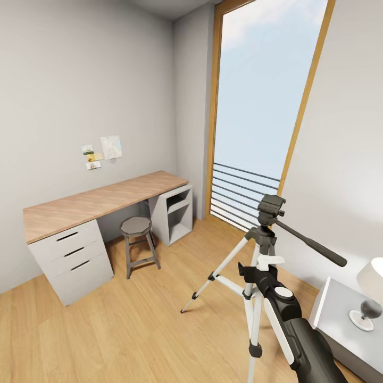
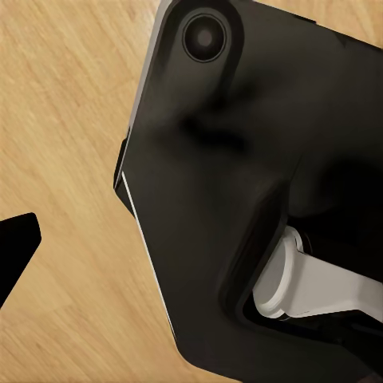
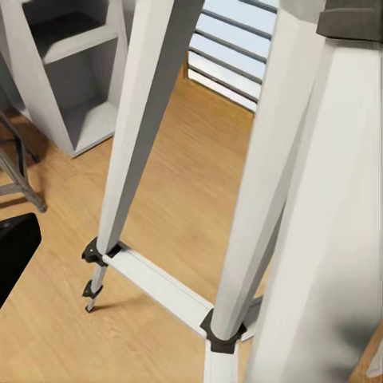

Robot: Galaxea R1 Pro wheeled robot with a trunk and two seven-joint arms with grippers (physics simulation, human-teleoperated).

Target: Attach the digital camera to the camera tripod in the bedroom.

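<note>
**Right arm up against the tripod by the bedroom window**

In the head view the camera tripod (image 1: 259,250) stands on the light wood floor (image 1: 133,330) at the lower right of the frame, in front of the tall wood-framed window (image 1: 266,96). Its dark grey head sits at the top, with the long pan handle (image 1: 311,243) slanting down toward the right. One silver leg reaches down and left to a black foot.

The right arm (image 1: 290,324) rises from the lower right corner and ends close against the tripod's centre column. The right gripper (image 1: 266,263) shows as a black piece at the column, with a pale part on top; whether its claw is open or closed I cannot tell.

The right wrist view looks between the silver legs (image 3: 152,120) and a cross brace (image 3: 159,283) to the desk's open shelf unit (image 3: 72,80).

The left wrist view shows a black robot part (image 2: 239,175) over the floor; the left claw's state cannot be told, though the dark wedge at the frame's left edge may be a fingertip.

At the left of the head view stand the wooden-top desk (image 1: 96,202) and a stool (image 1: 137,229); a lamp (image 1: 367,298) sits at the lower right
</note>
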